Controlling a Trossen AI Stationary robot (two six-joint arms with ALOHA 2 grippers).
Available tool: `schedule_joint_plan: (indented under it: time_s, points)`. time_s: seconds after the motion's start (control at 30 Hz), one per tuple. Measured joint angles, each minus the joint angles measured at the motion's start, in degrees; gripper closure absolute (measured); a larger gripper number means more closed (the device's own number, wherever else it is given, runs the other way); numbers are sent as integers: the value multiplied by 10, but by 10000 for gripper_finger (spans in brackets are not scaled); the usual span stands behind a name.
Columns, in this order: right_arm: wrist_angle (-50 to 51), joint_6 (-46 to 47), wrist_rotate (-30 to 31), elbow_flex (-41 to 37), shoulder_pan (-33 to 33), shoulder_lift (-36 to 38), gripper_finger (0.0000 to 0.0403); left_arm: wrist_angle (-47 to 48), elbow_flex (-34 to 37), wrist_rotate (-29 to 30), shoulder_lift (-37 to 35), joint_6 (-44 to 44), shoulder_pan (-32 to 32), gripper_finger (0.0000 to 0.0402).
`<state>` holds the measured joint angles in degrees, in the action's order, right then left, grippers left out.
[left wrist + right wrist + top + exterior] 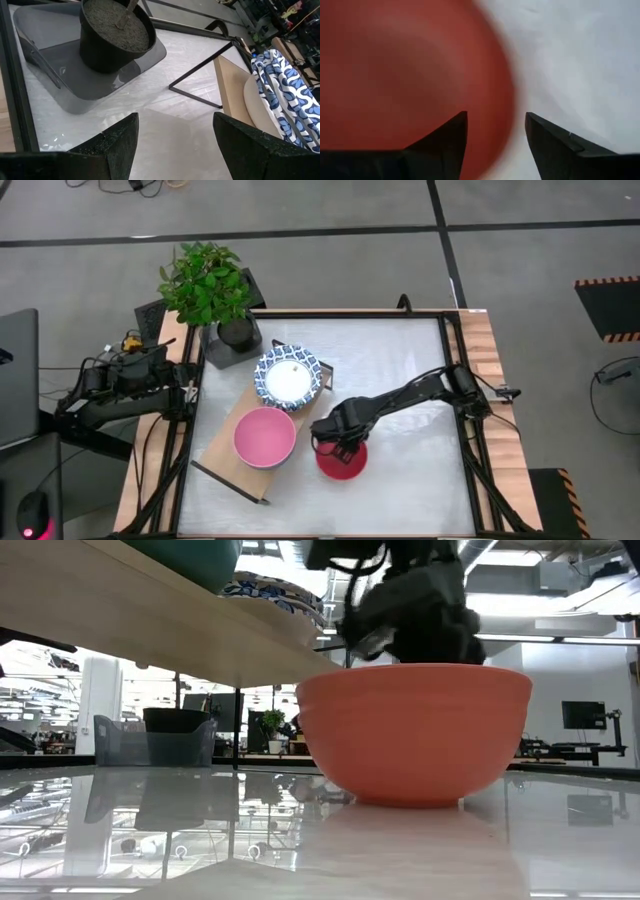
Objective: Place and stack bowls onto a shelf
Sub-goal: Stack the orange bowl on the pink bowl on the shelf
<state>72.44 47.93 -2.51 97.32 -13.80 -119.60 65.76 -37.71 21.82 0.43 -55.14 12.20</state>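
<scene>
The right gripper (340, 448) hangs with its fingers spread apart over the red bowl (342, 462), straddling its rim and gripping nothing. Just beside it the pink bowl (265, 437) and blue-and-white patterned bowl (288, 376) sit on the shelf (222, 448). Well beyond them, the left gripper (172, 145) waits open-fingered by the black plant pot (116, 34).

A leafy green plant (205, 280) in a black pot (114, 36) is seen standing in a grey tray (65, 85) at the far-left corner of the white table (400, 420). A laptop (17, 375) is placed left of the table.
</scene>
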Motion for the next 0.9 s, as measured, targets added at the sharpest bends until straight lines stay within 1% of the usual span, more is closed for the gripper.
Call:
schedule_joint_plan:
  time_s: [0.07, 0.13, 0.2, 0.3, 0.33, 0.47, 0.53, 0.63, 0.7, 0.8, 0.9]
  points:
    - [-41, 2, -18, -11, 2, 0, 194, 0, 0, 0, 0, 0, 0, 159]
    - [-51, 13, -27, -15, 5, 0, 223, 0, 0, 0, 0, 0, 0, 159]
    - [-49, 20, -36, -15, 8, 0, 269, 0, 0, 0, 0, -1, 0, 159]
    - [-50, 18, -38, -15, 12, 0, 360, 0, 0, 0, 0, -2, 0, 159]
    - [-51, 13, -42, -15, 13, 2, 376, 0, 0, 0, 0, -2, 0, 159]
    - [-42, 12, -47, -14, 20, 8, 377, 0, 0, 0, 0, -2, 0, 159]
    - [-21, 10, -48, -5, 20, 14, 378, 0, 0, 0, 0, -2, 0, 159]
    - [23, 2, -45, 23, 18, 39, 378, 0, 0, 0, 0, 0, 0, 159]
    - [50, 2, -44, 44, 16, 70, 378, 0, 0, 0, 0, 0, 0, 159]
    - [71, 14, -24, 82, 14, 115, 378, 0, 0, 0, 0, 0, 0, 159]
    - [58, 40, 21, 126, 19, 165, 378, 0, 0, 2, 0, 0, 0, 159]
